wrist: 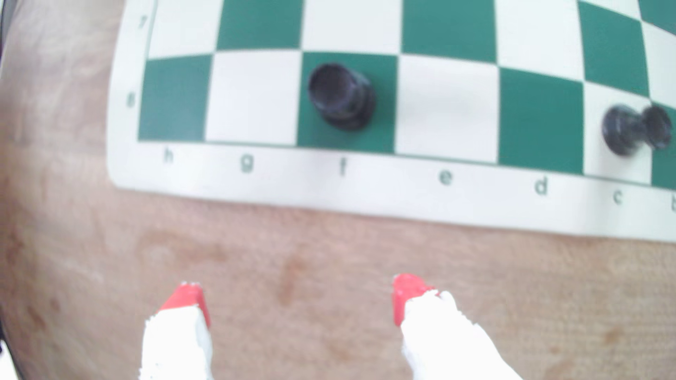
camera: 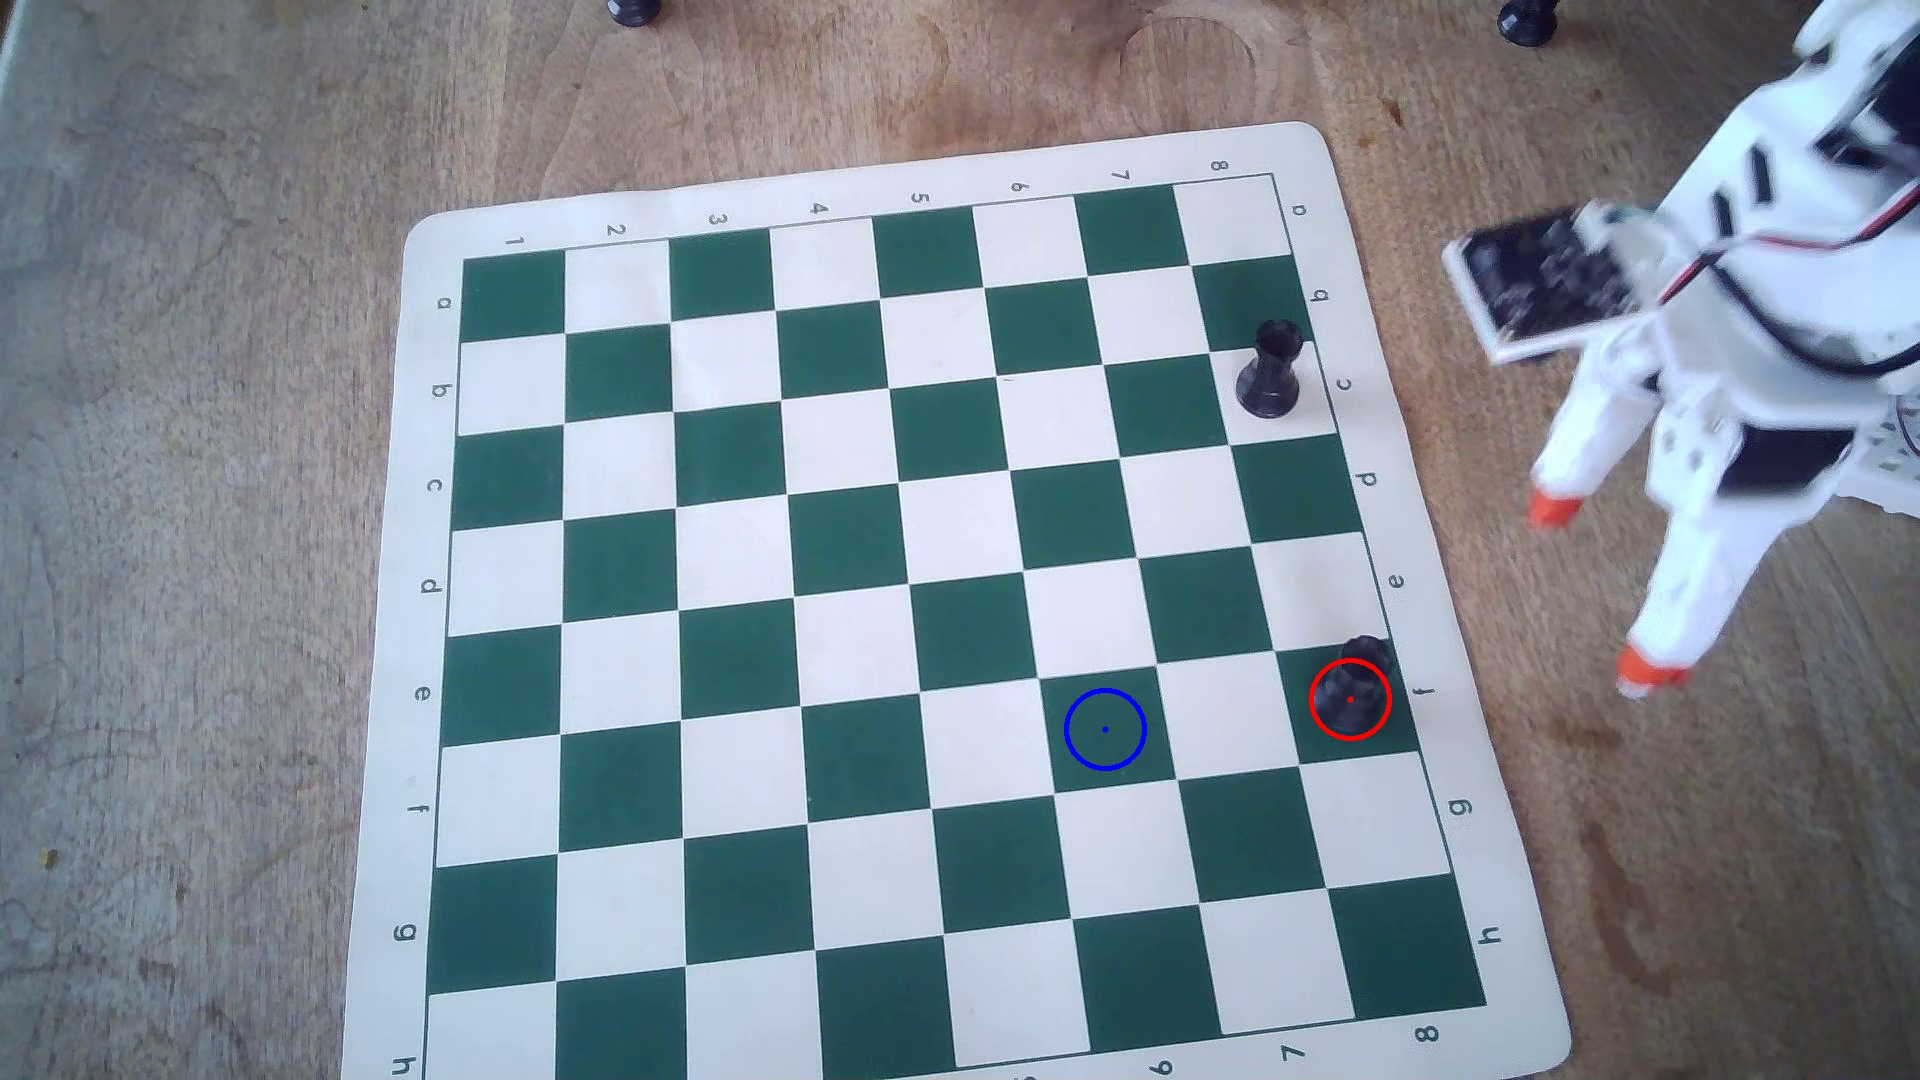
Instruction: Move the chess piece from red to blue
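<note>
The black rook chess piece (camera: 1356, 680) stands upright on a green square at the board's right edge, inside the red ring (camera: 1350, 699). The blue ring (camera: 1104, 729) lies on an empty green square two squares to its left. In the wrist view the rook (wrist: 340, 95) stands ahead of the fingers, above the letter f. My white gripper (camera: 1600, 594) with orange-red fingertips (camera: 1555, 509) is open and empty, off the board to the right of the rook. In the wrist view the gripper (wrist: 298, 297) hovers over bare wood, short of the board's border.
A second black rook (camera: 1270, 369) stands further up the same right column; it shows in the wrist view (wrist: 634, 129) at far right. The green-and-white chessboard mat (camera: 416, 582) lies on a wooden table (camera: 187, 519). Two dark feet (camera: 634, 10) stand at the top edge.
</note>
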